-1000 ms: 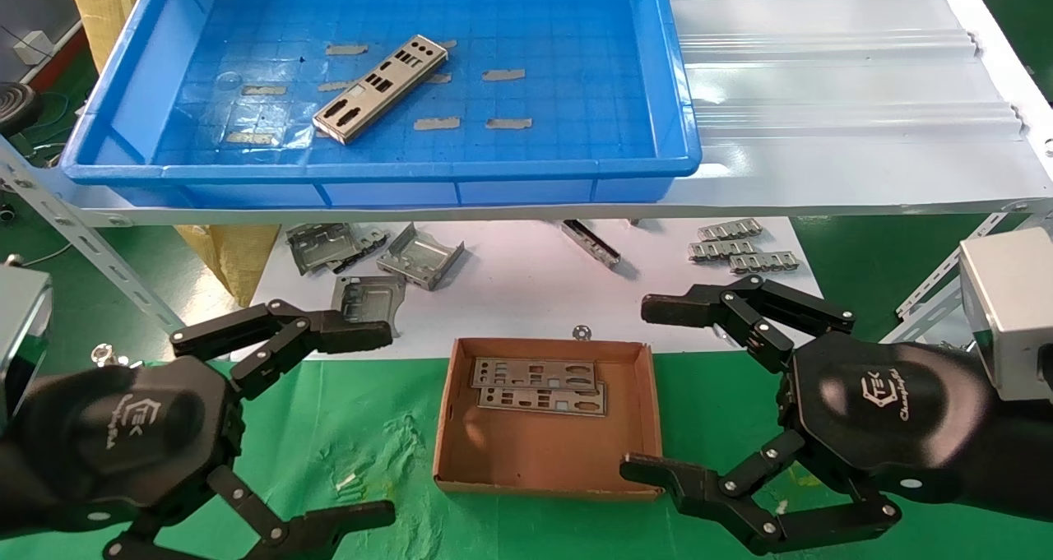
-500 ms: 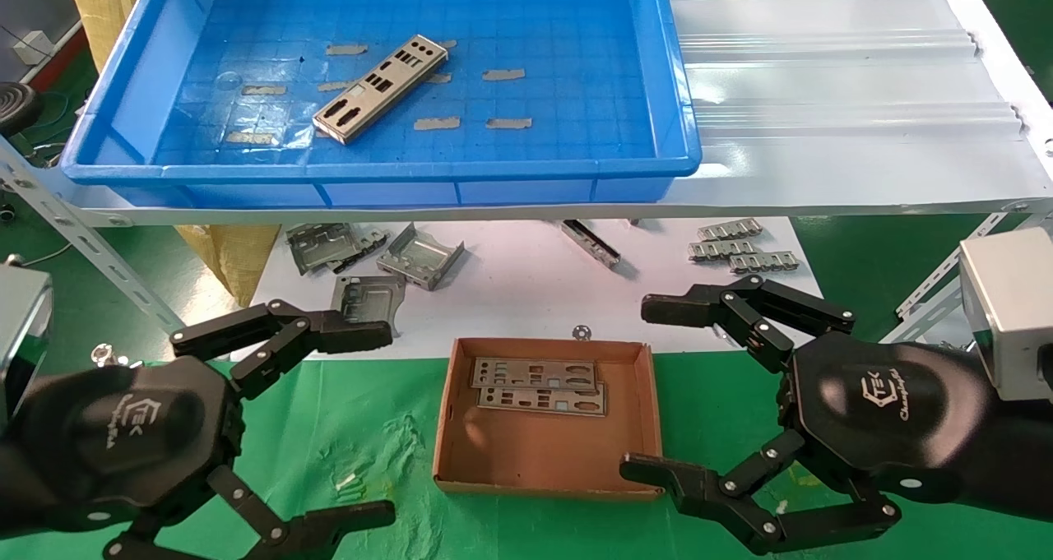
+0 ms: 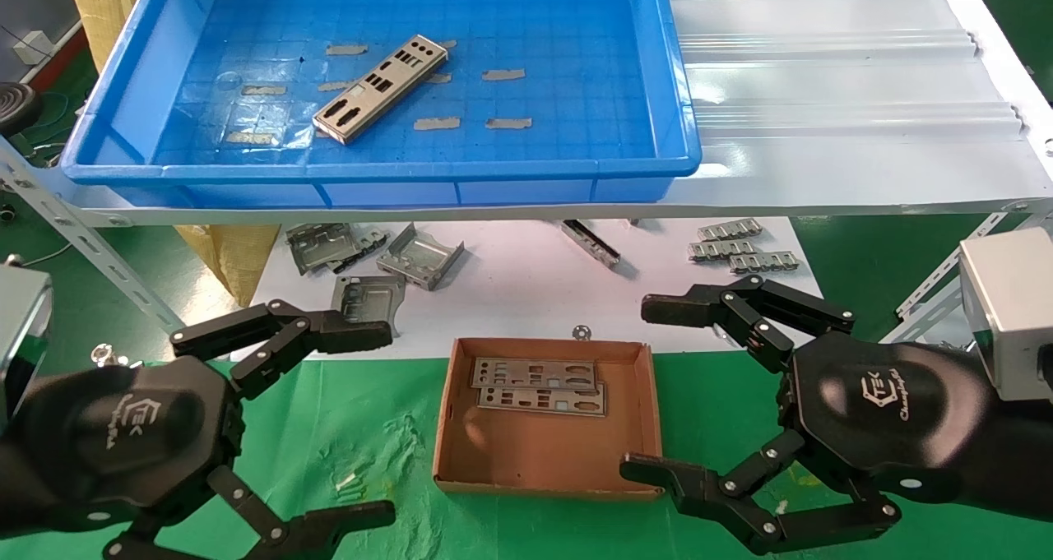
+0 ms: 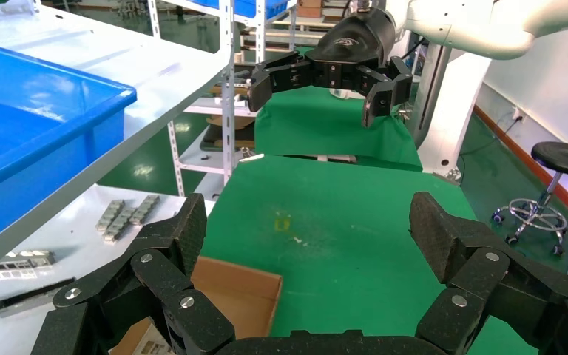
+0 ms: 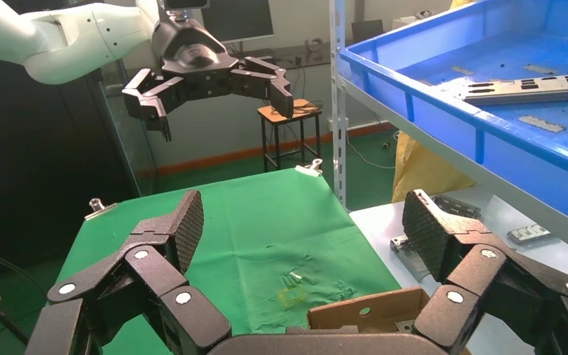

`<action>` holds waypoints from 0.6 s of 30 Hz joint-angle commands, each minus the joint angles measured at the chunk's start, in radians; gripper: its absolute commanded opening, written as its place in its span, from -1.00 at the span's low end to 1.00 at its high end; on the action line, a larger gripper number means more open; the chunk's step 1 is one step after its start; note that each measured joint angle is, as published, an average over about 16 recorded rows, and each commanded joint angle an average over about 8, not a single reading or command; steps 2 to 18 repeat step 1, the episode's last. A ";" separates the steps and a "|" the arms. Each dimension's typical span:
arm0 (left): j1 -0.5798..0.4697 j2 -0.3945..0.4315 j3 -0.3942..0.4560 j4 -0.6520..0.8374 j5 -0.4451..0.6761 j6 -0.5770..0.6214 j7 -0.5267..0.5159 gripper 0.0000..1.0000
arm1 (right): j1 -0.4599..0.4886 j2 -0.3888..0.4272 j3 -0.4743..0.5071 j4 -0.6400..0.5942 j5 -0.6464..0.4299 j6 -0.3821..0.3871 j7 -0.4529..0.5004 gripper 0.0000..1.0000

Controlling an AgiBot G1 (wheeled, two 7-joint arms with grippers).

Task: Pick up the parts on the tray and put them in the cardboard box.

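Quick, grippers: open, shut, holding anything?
Left gripper: open, empty, left of the cardboard box.
Right gripper: open, empty, right of the box.

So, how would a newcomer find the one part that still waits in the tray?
Look at the big blue tray on the upper shelf. One silver plate lies diagonally on its floor; unlike the grey tape scraps around it, it is long, shiny and full of cut-outs.
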 commanded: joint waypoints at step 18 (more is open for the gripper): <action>0.000 0.000 0.000 0.000 0.000 0.000 0.000 1.00 | 0.000 0.000 0.000 0.000 0.000 0.000 0.000 1.00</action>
